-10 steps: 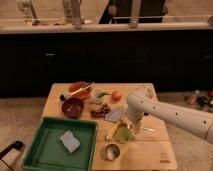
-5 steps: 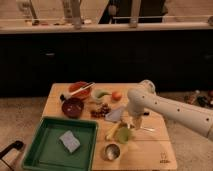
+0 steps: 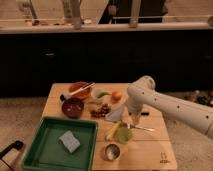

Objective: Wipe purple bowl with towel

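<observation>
The dark purple bowl (image 3: 73, 106) stands on the left part of the wooden table (image 3: 150, 150), just behind the green tray. A grey towel (image 3: 115, 116) lies flat near the table's middle. My gripper (image 3: 130, 120) hangs down from the white arm (image 3: 165, 102), which reaches in from the right. It is at the towel's right edge, well to the right of the bowl. It does not touch the towel.
A green tray (image 3: 47, 152) at front left holds a grey sponge (image 3: 69, 141). A red dish with a utensil (image 3: 80, 89), an orange (image 3: 116, 95), dark grapes (image 3: 102, 110), a banana with a green item (image 3: 120, 132), a fork (image 3: 142, 128) and a metal cup (image 3: 112, 151) crowd the table.
The arm's elbow has risen a little and the gripper has shifted slightly back over the towel's edge. The objects on the table have not moved.
</observation>
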Robot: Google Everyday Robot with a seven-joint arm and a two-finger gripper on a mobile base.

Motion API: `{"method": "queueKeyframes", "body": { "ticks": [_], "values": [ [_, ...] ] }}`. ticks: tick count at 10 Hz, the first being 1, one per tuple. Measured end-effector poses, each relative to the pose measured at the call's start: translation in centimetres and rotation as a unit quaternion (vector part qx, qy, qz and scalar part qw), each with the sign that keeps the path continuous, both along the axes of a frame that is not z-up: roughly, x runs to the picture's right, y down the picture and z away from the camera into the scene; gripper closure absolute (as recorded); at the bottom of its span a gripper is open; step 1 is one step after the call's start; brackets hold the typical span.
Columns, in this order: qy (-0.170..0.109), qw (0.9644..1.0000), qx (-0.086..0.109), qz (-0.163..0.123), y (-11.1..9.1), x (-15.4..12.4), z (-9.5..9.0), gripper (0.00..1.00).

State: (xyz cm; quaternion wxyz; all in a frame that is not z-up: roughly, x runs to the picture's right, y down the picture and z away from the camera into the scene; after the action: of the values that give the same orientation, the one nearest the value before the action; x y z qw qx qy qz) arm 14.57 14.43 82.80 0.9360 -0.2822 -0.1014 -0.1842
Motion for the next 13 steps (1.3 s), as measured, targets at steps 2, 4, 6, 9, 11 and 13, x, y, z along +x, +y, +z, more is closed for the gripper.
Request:
{"method": "queueKeyframes", "body": {
  "ticks": [2,4,6,9,11,13],
  "values": [
    [-0.007,1.0000,0.003,0.006,-0.9,-0.5,0.7,0.20],
    [-0.016,0.9998,0.005,0.011,-1.6,-0.9,1.6,0.20],
    [-0.024,0.9995,0.010,0.018,-2.0,-1.1,2.3,0.20],
    [-0.041,0.9988,0.013,0.021,-2.4,-2.3,3.5,0.20],
    [-0.050,0.9984,0.012,0.024,-2.6,-2.7,4.2,0.20],
    [-0.059,0.9980,0.004,0.025,-2.2,-3.3,5.0,0.20]
  ]
}}
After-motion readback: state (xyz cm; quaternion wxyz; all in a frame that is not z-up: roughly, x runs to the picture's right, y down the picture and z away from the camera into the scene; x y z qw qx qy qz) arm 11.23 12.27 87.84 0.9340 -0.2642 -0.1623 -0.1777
